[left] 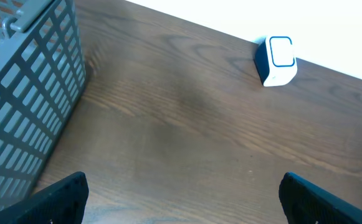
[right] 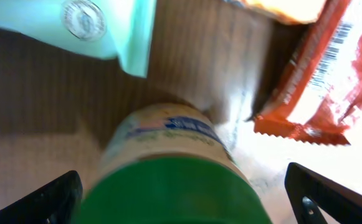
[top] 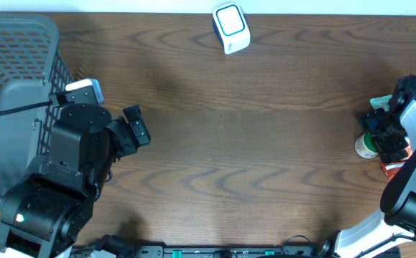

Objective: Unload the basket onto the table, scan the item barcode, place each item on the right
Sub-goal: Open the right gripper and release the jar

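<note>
Your right gripper [right: 182,198] has its jaws spread wide on either side of the green-lidded jar [right: 168,149], which sits between them at 3 o'clock on the table [top: 265,143]. Neither finger visibly presses it, and in the wrist view a red packet [right: 318,74] with a barcode lies at the jar's 2 o'clock. Your left gripper [left: 184,198], at 9 o'clock beside the grey basket [top: 14,64], is spread just as wide and holds nothing, while the white scanner [top: 231,29] sits at 12 o'clock
</note>
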{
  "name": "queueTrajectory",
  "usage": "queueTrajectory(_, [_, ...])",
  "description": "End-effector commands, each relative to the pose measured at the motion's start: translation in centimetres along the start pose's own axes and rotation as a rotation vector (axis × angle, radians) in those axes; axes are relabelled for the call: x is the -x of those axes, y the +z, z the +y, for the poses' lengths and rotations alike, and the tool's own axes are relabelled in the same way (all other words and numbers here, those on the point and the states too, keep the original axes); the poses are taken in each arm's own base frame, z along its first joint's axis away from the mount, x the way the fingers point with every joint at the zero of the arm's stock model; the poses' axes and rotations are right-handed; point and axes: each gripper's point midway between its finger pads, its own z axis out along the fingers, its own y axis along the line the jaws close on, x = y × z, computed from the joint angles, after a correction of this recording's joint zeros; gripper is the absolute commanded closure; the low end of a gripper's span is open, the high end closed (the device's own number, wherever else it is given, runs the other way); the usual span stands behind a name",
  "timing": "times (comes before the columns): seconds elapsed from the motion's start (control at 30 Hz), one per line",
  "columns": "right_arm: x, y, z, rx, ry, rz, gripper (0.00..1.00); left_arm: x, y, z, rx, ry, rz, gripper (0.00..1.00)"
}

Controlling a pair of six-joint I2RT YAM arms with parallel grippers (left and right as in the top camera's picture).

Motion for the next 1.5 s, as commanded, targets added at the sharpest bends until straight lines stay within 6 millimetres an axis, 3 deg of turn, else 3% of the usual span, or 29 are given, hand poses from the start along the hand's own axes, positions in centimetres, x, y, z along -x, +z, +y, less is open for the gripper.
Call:
queueTrajectory(0.0, [1.6,-2.1,-0.3,0.011,0.033,-0.05,0.01,0.5,-0.3,0.3,0.014,-0.011,-0.017,0.02])
queueTrajectory(0.47, [2.1,-13.7,-2.5,0.186,0.063,-0.224,0.01,0.5,-0.3,0.3,0.014,-0.01,-0.017,0.02])
queueTrajectory(0.7, [-0.8,-21.5,-2.3,0.488,-0.102,-0.288,0.01,0.5,-0.3,0.3,0.014,-0.011,-0.017,0.02])
queueTrajectory(0.93, [-2.8,-27.0,-4.1,0.625,-0.26,-0.446,0.01,0.5,-0.3,0.3,0.014,-0.01,-0.017,0.02])
queueTrajectory(1.07, [-4.1,-29.4,-5.6,0.677,-0.323,-0.527,0.01,0.5,-0.3,0.3,0.014,-0.01,-0.017,0.02])
queueTrajectory(1.27, [-7.5,-32.1,-6.0,0.826,-0.439,-0.541,0.01,0.5,-0.3,0.3,0.014,-0.01,-0.017,0.02])
queueTrajectory(1.47, [-8.7,-31.3,-6.8,0.807,-0.443,-0.493,0.01,0.5,-0.3,0.3,0.014,-0.01,-0.017,0.02])
